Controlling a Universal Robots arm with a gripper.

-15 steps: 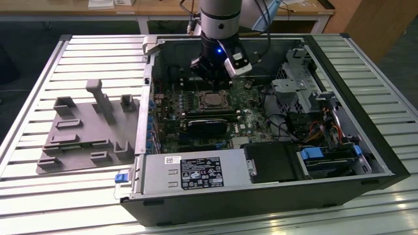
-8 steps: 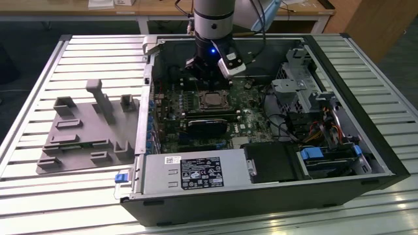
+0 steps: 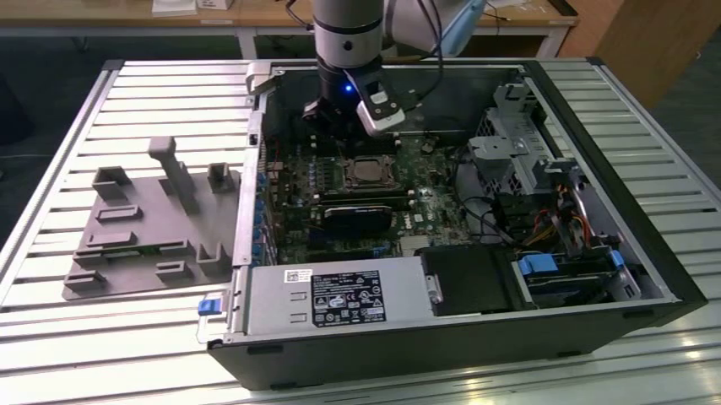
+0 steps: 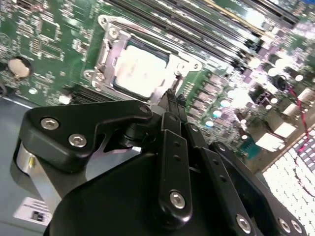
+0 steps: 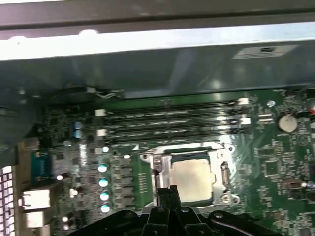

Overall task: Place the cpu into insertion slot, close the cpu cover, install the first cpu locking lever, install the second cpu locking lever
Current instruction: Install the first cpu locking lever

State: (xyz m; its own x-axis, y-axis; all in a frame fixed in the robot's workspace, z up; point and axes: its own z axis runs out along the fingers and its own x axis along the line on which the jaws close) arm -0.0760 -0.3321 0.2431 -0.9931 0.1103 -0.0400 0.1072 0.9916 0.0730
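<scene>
1. The black gripper has its jaws pressed together, empty, tips just beside the thin silvery metal cpu cover.
2. The cover frame lies flat around the pale silvery-beige square cpu.
3. The cpu sits in the silver-rimmed insertion slot.

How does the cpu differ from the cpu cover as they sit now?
The cpu is a solid pale beige square; the cpu cover is a silvery frame with an open window. The cpu is smaller and shows through that window; the cover rims it. Both look metallic and lie flat.
</scene>
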